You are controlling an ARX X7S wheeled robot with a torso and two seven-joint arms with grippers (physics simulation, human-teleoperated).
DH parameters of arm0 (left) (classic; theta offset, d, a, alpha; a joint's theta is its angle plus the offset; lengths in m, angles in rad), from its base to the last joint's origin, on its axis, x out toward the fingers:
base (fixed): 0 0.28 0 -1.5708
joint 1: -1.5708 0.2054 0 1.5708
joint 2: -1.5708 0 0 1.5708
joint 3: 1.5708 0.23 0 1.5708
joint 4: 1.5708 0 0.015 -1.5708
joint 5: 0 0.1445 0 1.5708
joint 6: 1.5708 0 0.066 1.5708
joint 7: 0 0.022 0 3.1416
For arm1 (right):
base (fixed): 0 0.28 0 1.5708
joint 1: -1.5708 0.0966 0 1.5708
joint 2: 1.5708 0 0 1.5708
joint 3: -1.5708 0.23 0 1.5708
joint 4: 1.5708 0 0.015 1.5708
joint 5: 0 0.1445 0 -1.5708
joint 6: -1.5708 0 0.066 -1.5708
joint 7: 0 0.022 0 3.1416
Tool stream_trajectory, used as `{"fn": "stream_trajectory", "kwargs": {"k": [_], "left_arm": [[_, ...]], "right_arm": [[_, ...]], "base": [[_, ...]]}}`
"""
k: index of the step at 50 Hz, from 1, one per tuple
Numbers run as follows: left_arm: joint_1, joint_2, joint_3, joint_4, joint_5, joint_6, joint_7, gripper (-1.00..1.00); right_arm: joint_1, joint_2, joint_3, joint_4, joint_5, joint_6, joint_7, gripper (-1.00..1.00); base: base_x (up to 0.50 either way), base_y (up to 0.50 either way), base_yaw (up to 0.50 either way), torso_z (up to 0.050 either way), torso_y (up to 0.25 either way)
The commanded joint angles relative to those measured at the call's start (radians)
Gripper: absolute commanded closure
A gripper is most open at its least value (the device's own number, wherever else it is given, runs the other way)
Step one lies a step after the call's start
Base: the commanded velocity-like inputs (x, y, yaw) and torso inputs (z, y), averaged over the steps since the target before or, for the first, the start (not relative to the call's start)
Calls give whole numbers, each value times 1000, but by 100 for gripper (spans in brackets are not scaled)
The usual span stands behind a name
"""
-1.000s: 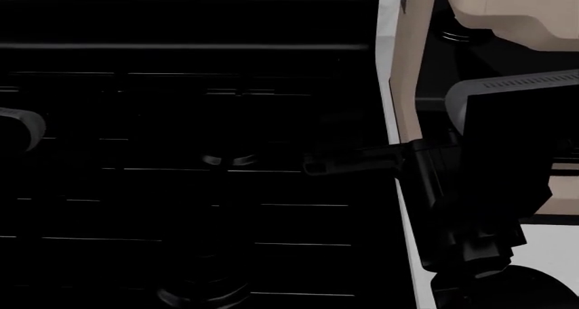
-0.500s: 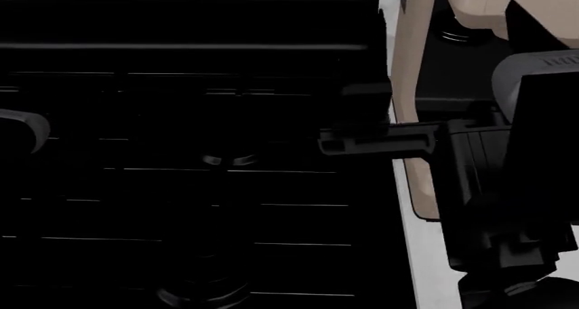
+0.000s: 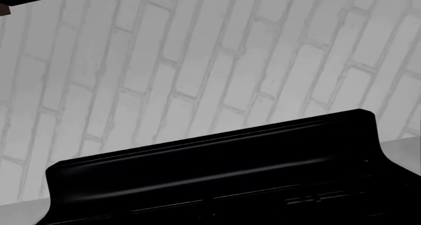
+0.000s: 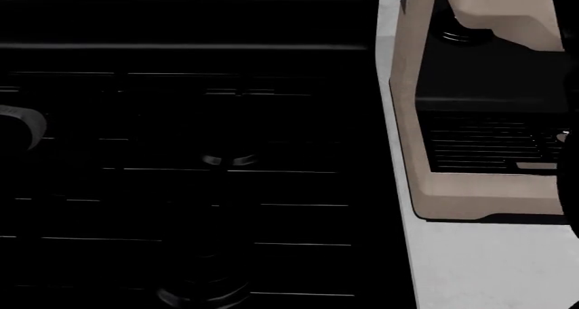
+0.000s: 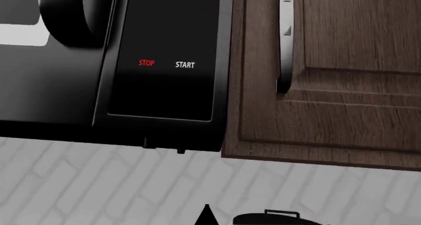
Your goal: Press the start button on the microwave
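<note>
The microwave [image 5: 79,62] shows in the right wrist view, black, with a thick vertical door handle and a dark control panel [image 5: 167,57]. The white START label [image 5: 185,64] sits beside a red STOP label [image 5: 146,63] low on that panel. My right gripper [image 5: 207,216] shows only as one black pointed tip, its fingers together, well short of the panel and below START in the picture. It holds nothing. My left gripper's jaws do not show against the black stove. The microwave is out of the head view.
A dark wood cabinet door [image 5: 342,72] with a metal handle [image 5: 285,42] adjoins the microwave. A grey brick wall [image 3: 197,67] rises behind the black stove [image 4: 181,153]. A beige appliance [image 4: 470,119] stands on the white counter [image 4: 489,268]. A black lid [image 5: 276,219] shows low.
My right arm, which reached across the stove's right edge in the head view, has lifted to the right and nearly left that view, uncovering the beige appliance.
</note>
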Motion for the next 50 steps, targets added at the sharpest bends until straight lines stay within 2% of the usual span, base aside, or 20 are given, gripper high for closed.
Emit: {"fn": "stream_trajectory", "kwargs": {"k": [1, 12, 26, 44, 50], "left_arm": [[-3, 16, -13, -10, -3, 4, 14, -100], [3, 12, -18, -14, -11, 8, 11, -100], [9, 10, -23, -7, -23, 8, 9, -100], [13, 1, -24, 7, -35, 3, 5, -100], [16, 0, -27, -2, -37, 14, 3, -100]], "right_arm": [[217, 0, -106, 193, -38, -36, -32, 100], [432, -30, -249, 426, -128, -43, -84, 100], [626, -74, -403, 772, -278, -186, -229, 100], [726, -141, -457, 1008, -353, -313, -310, 100], [710, -159, -446, 1008, -341, -316, -304, 100]], "base": [[0, 0, 0, 0, 0], [0, 0, 0, 0, 0], [0, 0, 0, 0, 0], [0, 0, 0, 0, 0], [0, 0, 0, 0, 0]]}}
